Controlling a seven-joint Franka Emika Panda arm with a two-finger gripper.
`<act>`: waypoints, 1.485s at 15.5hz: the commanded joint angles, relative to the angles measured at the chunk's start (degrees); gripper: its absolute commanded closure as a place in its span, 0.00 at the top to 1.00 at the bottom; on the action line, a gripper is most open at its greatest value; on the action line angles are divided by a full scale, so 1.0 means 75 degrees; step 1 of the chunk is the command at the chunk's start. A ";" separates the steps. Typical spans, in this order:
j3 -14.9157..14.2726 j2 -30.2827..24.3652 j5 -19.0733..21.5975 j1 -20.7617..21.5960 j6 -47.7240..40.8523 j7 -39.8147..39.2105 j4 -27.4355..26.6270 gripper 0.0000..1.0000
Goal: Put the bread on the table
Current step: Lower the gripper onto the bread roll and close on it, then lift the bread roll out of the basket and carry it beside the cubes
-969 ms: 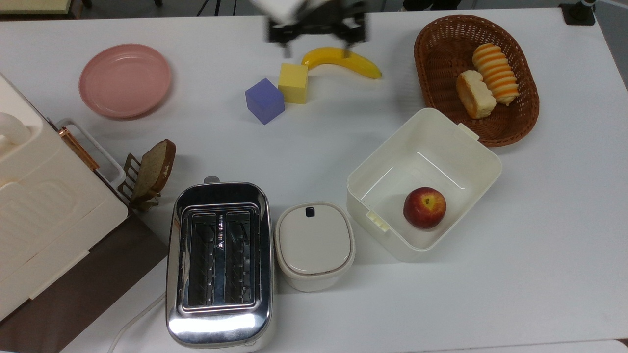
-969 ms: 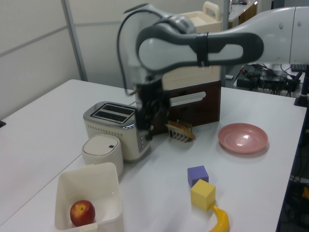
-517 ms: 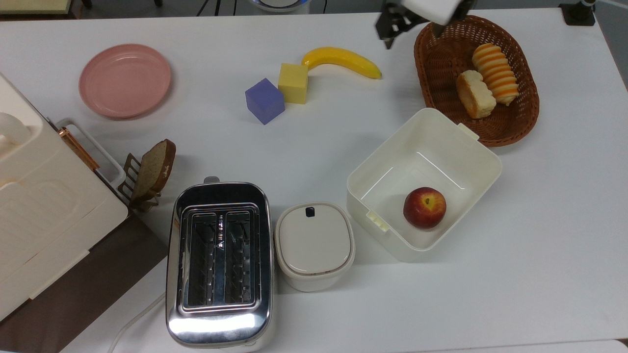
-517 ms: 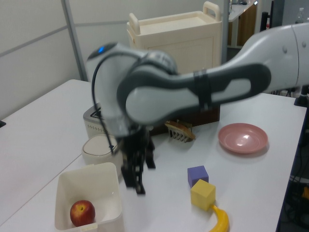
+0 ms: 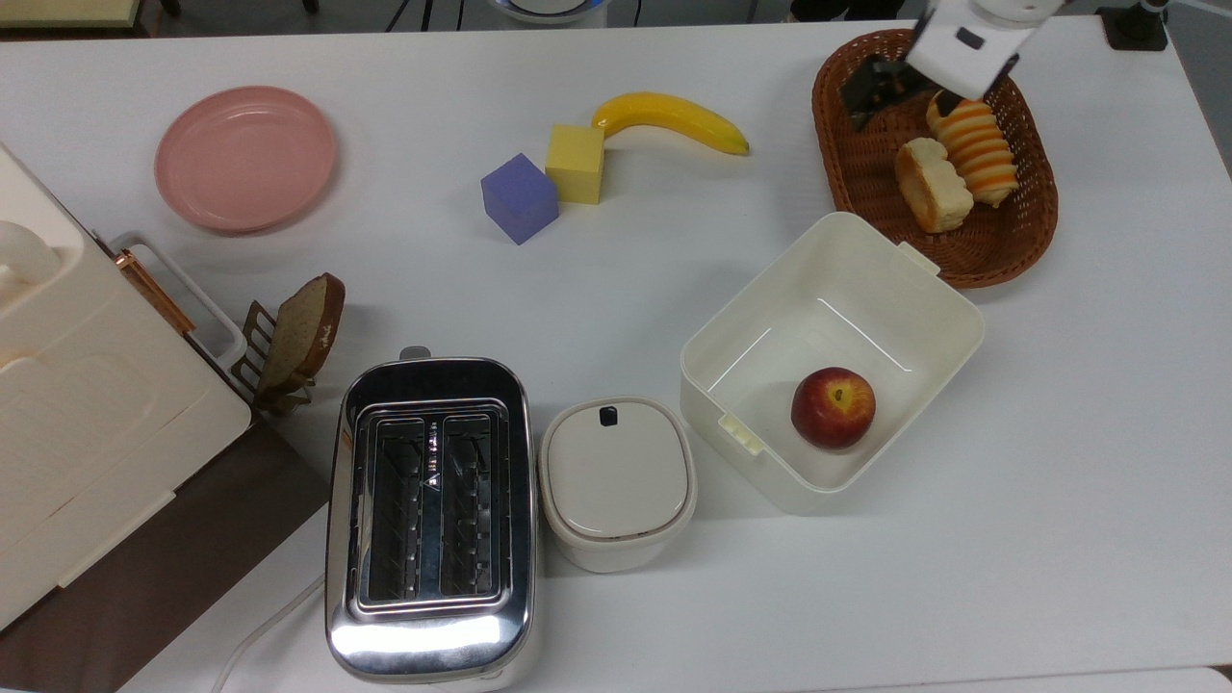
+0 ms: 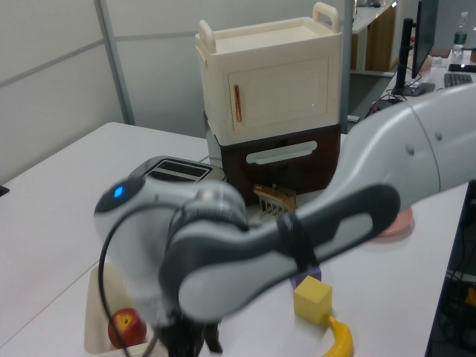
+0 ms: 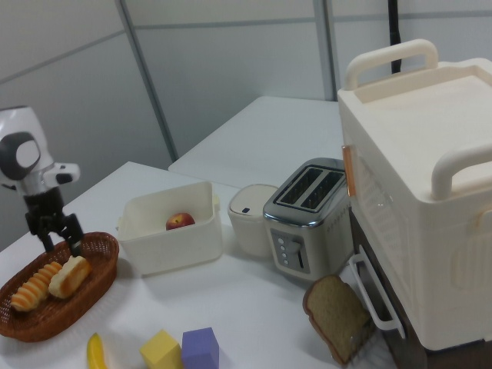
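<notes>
spread, empty claw (image 7: 64, 233) just above the bread (image 7: 66, 277) in the wicker basket (image 7: 92, 288) on the counter (image 5: 616, 260)

In the left view, the arm (image 6: 245, 260) hides the pink plate (image 6: 387, 227).

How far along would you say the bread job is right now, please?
Nothing is finished: the bread lies in the wicker basket beside the striped roll. In hand: the open gripper hangs above the basket. Left: grasping, lifting, and placing it on the table.
</notes>
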 commanded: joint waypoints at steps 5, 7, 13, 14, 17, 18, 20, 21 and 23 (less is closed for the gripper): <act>-0.0067 0.1153 0.0022 0.0751 0.1377 0.1112 -0.0119 0.97; -0.0067 0.1154 0.0022 0.0774 0.1425 0.1171 -0.0096 0.74; -0.0161 0.0535 0.0057 0.0599 0.0843 0.1137 -0.0014 0.01; -0.0115 0.0068 0.0069 0.0274 0.0236 0.0927 -0.0014 0.01; -0.0103 -0.0731 0.0127 -0.0547 -0.0996 -0.0265 -0.0026 0.03; -0.0149 -0.0884 0.0127 -0.0840 -0.1395 -0.0757 -0.0025 0.06; -0.0173 -0.0991 0.0081 -0.1449 -0.1901 -0.1591 -0.0060 0.21; -0.0173 -0.1003 0.0046 -0.1847 -0.1996 -0.1861 -0.0084 0.53; -0.0185 -0.0979 -0.0001 -0.2550 -0.2008 -0.2097 -0.0142 1.00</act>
